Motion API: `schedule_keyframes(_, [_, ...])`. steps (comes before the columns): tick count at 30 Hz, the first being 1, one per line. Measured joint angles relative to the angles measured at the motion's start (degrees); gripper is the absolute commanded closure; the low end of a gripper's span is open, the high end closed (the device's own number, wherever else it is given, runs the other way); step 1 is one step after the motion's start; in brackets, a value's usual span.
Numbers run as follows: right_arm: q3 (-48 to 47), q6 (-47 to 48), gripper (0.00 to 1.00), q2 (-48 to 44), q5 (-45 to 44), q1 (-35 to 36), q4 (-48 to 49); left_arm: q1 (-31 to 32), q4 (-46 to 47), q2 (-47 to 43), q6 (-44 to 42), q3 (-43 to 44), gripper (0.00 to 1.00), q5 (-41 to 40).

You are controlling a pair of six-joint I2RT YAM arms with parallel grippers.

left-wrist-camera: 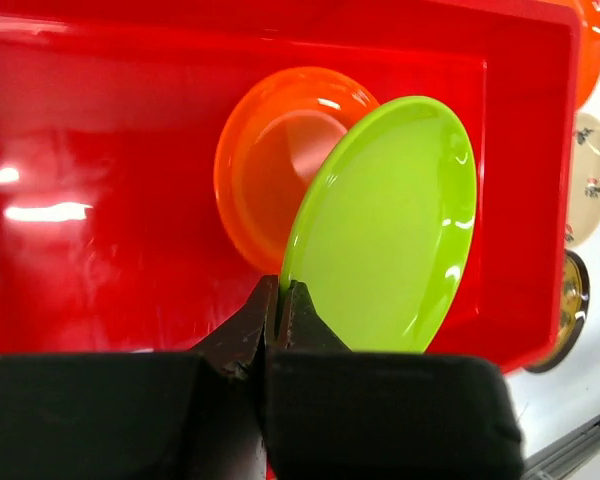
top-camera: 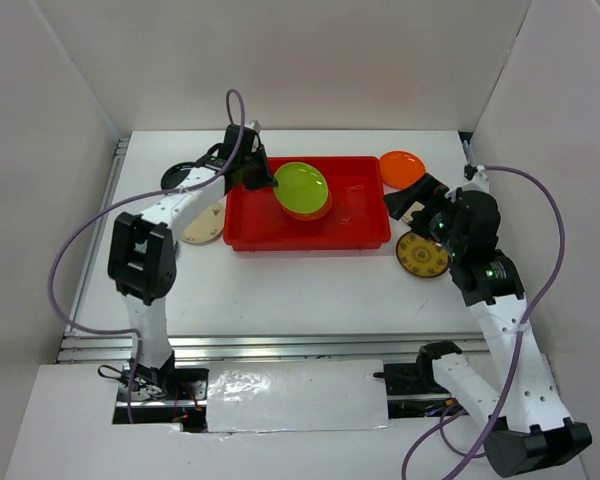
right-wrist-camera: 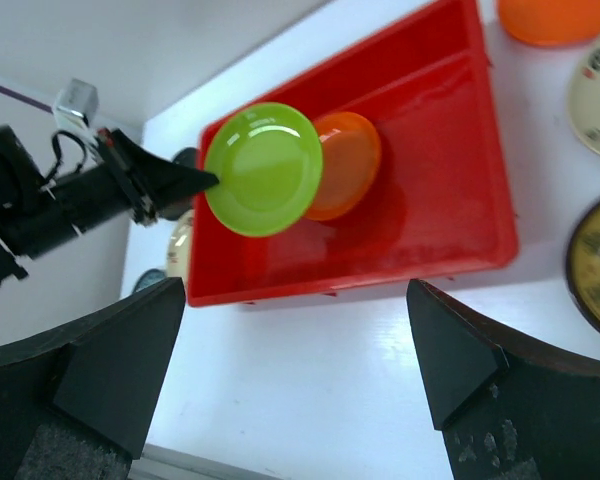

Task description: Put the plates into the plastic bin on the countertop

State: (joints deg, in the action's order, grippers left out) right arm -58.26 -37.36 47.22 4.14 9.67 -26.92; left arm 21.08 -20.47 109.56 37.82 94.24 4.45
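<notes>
Left gripper [left-wrist-camera: 278, 288] — pinching rim of lime plate [left-wrist-camera: 390, 230].

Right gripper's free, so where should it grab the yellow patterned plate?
I'd pinch the yellow patterned plate by its rim on the side away from the red bin, coming down from above: it lies flat, so only the thin edge offers a bite.

The left arm stretches to the left rim of the red bin [top-camera: 310, 240]. The left tool [top-camera: 272, 183] is pinched tight on the edge of the lime green plate [top-camera: 301, 186], holding it tilted over the bin. The right arm bends beside the bin's right end, and the right tool [top-camera: 412, 200] is spread wide.
</notes>
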Motion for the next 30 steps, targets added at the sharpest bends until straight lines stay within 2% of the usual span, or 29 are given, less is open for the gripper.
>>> schedule_keyframes(6, [7.08, 0.00, 0.00, -0.83, 1.18, -5.60, -1.49, -1.46, 1.64, 9.86, 0.15, 5.57, 1.00, 3.98])
schedule_keyframes(9, [10.03, 0.02, 0.00, -1.57, 2.23, -8.24, -1.99, -2.01, 1.90, 13.29, 0.50, 7.48, 0.89, 5.68])
schedule_keyframes(11, [10.82, 0.17, 0.00, -2.05, 2.82, -9.81, -2.38, -2.10, 2.58, 14.78, 1.11, 7.87, 0.78, 6.73])
schedule_keyframes(12, [11.02, 0.26, 0.00, -2.34, 3.19, -10.51, -2.47, -2.12, 2.71, 15.08, 1.38, 7.76, 0.71, 7.30])
schedule_keyframes(13, [11.04, 0.44, 0.00, -2.64, 3.21, -11.13, -2.62, -2.12, 2.97, 15.10, 1.62, 7.39, 0.49, 7.87])
schedule_keyframes(14, [11.04, 0.55, 0.00, -2.93, 3.15, -11.67, -2.69, -2.08, 3.26, 15.08, 1.40, 7.08, 0.39, 8.13])
schedule_keyframes(15, [11.04, 0.59, 0.00, -3.26, 2.82, -12.15, -2.73, -2.01, 3.96, 14.93, 1.57, 6.71, 0.17, 8.33])
schedule_keyframes(16, [11.04, 0.55, 0.00, -3.45, 2.01, -12.59, -2.89, -1.90, 4.70, 14.62, 1.73, 6.08, 0.01, 8.26])
schedule_keyframes(22, [14.29, -2.23, 0.00, -0.46, -2.86, -17.88, -3.39, -1.07, 5.07, 9.16, 1.57, 0.37, 0.01, 6.27])
schedule_keyframes(27, [26.21, -5.22, 0.00, 4.55, -3.39, -30.32, -1.81, 0.35, 1.31, 2.16, 1.27, -1.22, 0.01, 0.28])
schedule_keyframes(30, [31.65, -5.81, 0.00, 4.48, -3.19, -36.30, -1.77, 1.03, -0.42, -4.35, 1.25, -4.46, 0.01, -3.50])
